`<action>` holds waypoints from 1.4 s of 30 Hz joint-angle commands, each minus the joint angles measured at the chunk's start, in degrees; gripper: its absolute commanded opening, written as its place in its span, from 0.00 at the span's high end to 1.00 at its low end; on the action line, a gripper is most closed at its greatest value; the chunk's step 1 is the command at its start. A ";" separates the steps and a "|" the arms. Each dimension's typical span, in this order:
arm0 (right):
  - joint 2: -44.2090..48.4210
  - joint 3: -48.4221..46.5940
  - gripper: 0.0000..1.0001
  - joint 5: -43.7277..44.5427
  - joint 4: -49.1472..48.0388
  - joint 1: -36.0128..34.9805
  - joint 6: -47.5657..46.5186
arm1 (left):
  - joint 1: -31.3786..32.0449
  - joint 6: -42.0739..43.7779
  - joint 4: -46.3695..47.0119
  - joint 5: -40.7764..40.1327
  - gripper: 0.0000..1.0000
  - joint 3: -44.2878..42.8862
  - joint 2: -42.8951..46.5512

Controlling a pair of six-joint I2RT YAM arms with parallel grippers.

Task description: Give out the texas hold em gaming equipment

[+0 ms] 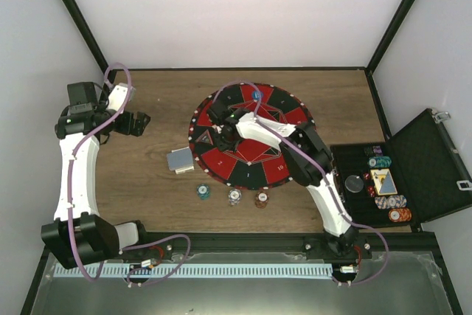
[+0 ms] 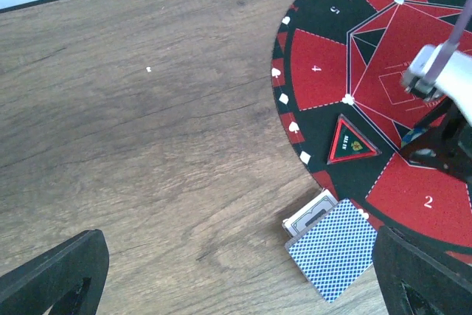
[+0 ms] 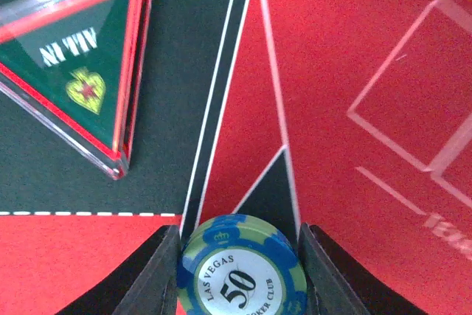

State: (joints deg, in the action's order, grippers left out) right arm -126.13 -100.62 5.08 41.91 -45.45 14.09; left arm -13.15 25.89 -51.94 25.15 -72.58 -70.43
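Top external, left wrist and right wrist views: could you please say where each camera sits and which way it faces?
Top external: above and behind the bases, facing down at the table; left arm and right arm show.
Left wrist: over the table, facing down at playing cards at the mat edge; open left gripper at the bottom corners.
Right wrist: low over the mat, facing down; right gripper closed on a blue 50 chip.
Shared: both wrist views show the ALL IN marker.

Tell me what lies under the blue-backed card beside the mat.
A second card pokes out beneath the blue-backed card, showing a pale patterned edge; the rest, and anything lower, is covered.
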 commanded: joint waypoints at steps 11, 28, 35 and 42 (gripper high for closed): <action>-2.87 -0.81 0.84 -7.51 -3.30 -0.66 -1.28 | -0.25 0.64 -0.09 0.43 0.00 -1.29 -0.67; 4.24 -1.41 0.18 2.99 0.26 -4.61 -2.30 | -0.27 0.70 -0.86 0.80 0.00 -1.34 -0.85; 12.83 7.27 0.19 0.60 -0.85 -13.99 1.12 | -0.37 1.36 -1.56 1.64 0.00 -1.02 -0.54; 11.52 11.16 0.22 -2.97 -2.81 -20.48 3.12 | -0.34 4.78 -4.39 0.08 0.00 -0.93 -0.42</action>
State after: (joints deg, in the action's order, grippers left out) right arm -112.49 -91.00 3.64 39.33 -64.62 15.33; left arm -13.17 28.14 -54.19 25.63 -72.66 -71.02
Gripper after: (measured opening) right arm 0.797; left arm 0.999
